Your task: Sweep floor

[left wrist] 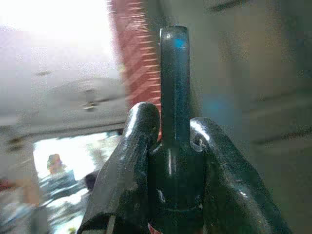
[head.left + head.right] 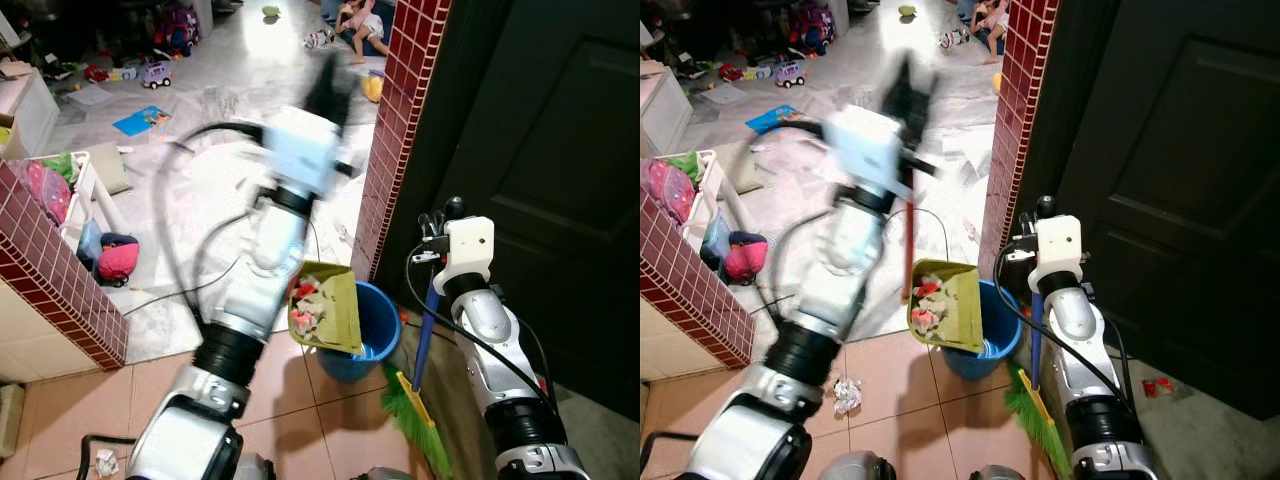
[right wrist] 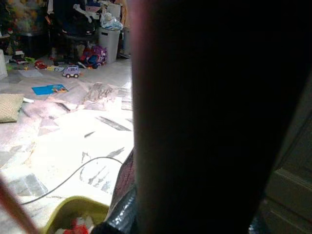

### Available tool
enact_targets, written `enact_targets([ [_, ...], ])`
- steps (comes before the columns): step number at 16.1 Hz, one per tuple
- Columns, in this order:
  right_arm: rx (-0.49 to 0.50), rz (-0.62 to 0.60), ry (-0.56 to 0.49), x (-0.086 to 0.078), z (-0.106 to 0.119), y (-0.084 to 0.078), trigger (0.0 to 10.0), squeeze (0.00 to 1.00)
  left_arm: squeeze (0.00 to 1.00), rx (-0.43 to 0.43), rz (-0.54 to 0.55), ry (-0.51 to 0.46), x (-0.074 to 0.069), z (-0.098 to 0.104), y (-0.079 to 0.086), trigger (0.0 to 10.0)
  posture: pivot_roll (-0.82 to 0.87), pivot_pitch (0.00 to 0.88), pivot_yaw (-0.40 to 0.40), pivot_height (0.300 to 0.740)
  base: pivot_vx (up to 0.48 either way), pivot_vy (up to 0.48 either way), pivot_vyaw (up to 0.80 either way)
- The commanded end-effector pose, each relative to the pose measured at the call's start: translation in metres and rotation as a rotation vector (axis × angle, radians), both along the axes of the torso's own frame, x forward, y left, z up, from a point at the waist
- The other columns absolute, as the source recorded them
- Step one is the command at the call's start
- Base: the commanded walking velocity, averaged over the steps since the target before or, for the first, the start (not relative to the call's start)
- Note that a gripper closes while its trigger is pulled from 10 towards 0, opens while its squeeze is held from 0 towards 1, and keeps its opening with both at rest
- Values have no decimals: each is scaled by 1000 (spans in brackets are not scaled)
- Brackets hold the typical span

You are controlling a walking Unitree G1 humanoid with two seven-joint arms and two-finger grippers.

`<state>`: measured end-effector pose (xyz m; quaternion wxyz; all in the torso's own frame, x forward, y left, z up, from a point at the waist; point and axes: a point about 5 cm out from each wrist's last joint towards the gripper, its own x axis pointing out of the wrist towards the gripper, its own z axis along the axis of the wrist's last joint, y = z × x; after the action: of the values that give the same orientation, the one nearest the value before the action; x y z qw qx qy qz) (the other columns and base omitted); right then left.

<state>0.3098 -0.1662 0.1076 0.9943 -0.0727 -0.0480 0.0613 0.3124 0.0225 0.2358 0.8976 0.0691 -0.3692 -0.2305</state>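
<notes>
In the upper middle of the head view, the left gripper is showing blurred and raised, clenched around a dark handle, with the green dustpan full of red and white scraps hanging tilted over the blue bucket at lower center. At the right of the frame, the right gripper is sitting at the top of the blue broom handle, though whether it is clenched I cannot tell, and the green broom bristles are resting on the tiled floor beside the bucket. A crumpled white paper is lying on the floor at lower left.
</notes>
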Motion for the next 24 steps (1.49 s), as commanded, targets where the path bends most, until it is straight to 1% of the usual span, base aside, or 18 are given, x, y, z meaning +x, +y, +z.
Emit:
enact_targets([
  [1, 19, -10, -46, 1, 8, 0, 10000, 0, 0, 163, -99, -42, -5, -6, -17, 10000, -55, 0, 39, 740, 0, 0, 0],
  [2, 19, -13, -47, 1, 8, 0, 10000, 0, 0, 215, -160, -86, -10, -6, -25, 10000, -54, 0, 41, 740, 0, 0, 0],
  [5, 20, -16, -49, 2, 8, 0, 10000, 0, 0, 352, -316, -133, -23, -16, -44, 10000, -51, 0, 44, 740, 0, 0, 0],
  [6, 21, -17, -50, 2, 9, 0, 10000, 0, 0, 376, -353, -129, -26, -19, -47, 10000, -51, 0, 44, 740, 0, 0, 0],
  [7, 21, -17, -51, 2, 9, 0, 10000, 0, 0, 417, -419, -130, -32, -22, -53, 10000, -51, 0, 45, 740, 0, 0, 0],
  [8, 22, -17, -50, 2, 8, 1, 10000, 0, 0, 425, -462, -128, -36, -21, -57, 10000, -50, 0, 44, 740, 0, 0, 0],
  [9, 21, -16, -49, 2, 8, 1, 10000, 0, 0, 452, -502, -131, -39, -20, -60, 10000, -49, 0, 41, 740, 0, 0, 0],
  [10, 20, -14, -48, 3, 8, 1, 10000, 0, 0, 498, -542, -133, -42, -20, -62, 10000, -48, 0, 38, 740, 0, 0, 0],
  [12, 18, -13, -49, 4, 9, 0, 10000, 0, 0, 530, -560, -151, -44, -18, -63, 10000, -47, 0, 34, 740, 0, 0, 0],
  [14, 13, -11, -53, 6, 10, -1, 10000, 0, 0, 618, -589, -182, -45, -14, -61, 10000, -45, 0, 29, 740, 0, 0, 0],
  [15, 11, -10, -53, 7, 11, -1, 10000, 0, 0, 646, -595, -189, -45, -11, -59, 10000, -44, 0, 27, 740, 0, 0, 0],
  [17, 6, -9, -53, 8, 10, -2, 10000, 0, 0, 651, -590, -193, -44, -3, -55, 10000, -42, 0, 24, 740, 0, 0, 0],
  [20, 3, -2, -50, 9, 9, -1, 10000, 0, 0, 656, -576, -187, -43, 0, -51, 10000, -40, 0, 17, 740, 0, 0, 0],
  [21, 2, 1, -50, 10, 9, 0, 10000, 0, 0, 644, -563, -190, -42, 3, -50, 10000, -40, 0, 16, 740, 0, 0, 0],
  [23, 0, 4, -51, 11, 10, -1, 10000, 0, 0, 553, -450, -217, -31, 24, -43, 10000, -39, 0, 16, 740, 0, 0, 0],
  [24, -1, 2, -49, 11, 10, -2, 10000, 0, 0, 441, -379, -222, -23, 46, -35, 10000, -36, 0, 12, 740, 0, 0, 0],
])
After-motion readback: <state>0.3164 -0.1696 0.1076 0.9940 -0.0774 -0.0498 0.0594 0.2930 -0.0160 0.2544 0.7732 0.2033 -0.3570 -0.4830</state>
